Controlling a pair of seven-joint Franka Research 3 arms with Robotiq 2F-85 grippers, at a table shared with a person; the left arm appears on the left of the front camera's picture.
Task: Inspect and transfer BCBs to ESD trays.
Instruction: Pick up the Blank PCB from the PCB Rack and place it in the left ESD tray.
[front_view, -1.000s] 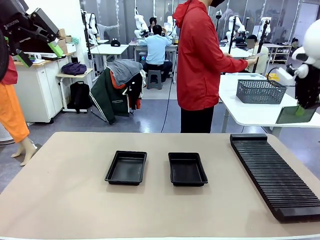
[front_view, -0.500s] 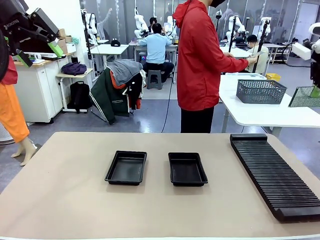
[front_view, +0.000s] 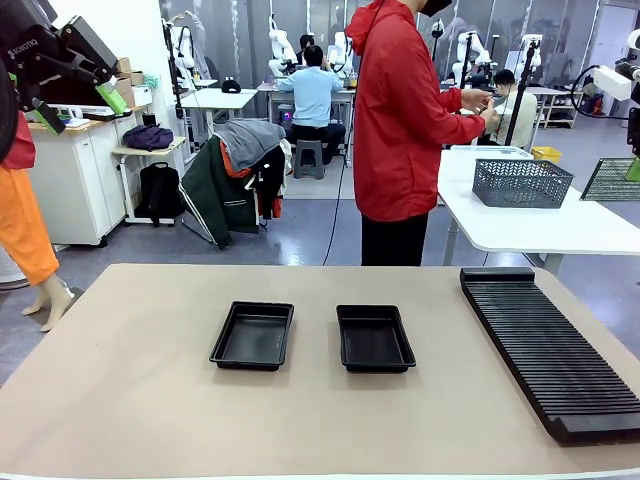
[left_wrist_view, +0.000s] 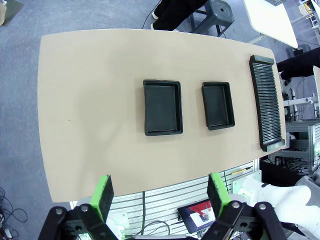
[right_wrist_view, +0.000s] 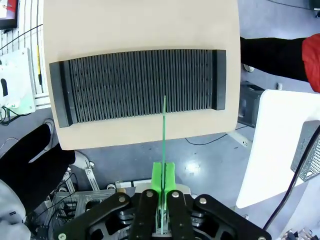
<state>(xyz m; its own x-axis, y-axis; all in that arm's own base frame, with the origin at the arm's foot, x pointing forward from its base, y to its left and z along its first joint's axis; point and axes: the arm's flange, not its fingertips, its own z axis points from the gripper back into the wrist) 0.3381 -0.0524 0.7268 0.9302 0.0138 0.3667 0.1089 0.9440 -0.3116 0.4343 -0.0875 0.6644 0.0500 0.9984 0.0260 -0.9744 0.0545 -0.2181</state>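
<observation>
Tabletop (front_view: 120, 400) in beige, seen from the robot's side. At its middle, side by side and apart: left ESD tray (front_view: 252, 336) and right ESD tray (front_view: 375, 338), black and shallow, floors bare. Along the right side, a long black ribbed rack (front_view: 550, 350). Right gripper (right_wrist_view: 163, 176) pinched tight on a BCB (right_wrist_view: 164, 130), gripped by one edge, seen edge-on from the wrist as a thin green line standing straight against the rack's slots below. In the front view, high at the picture's far right edge, well above the table and clear of both trays. Left gripper (left_wrist_view: 160, 192) high over the table at upper left, jaws spread wide with nothing between the green pads (left_wrist_view: 103, 192), looking down on trays and rack. Beyond the far edge, a person (front_view: 400, 130) in a red jacket, turned sideways toward a white side table (front_view: 520, 225) carrying a grey mesh basket (front_view: 520, 183), hands (front_view: 478, 100) held together at chest height.
</observation>
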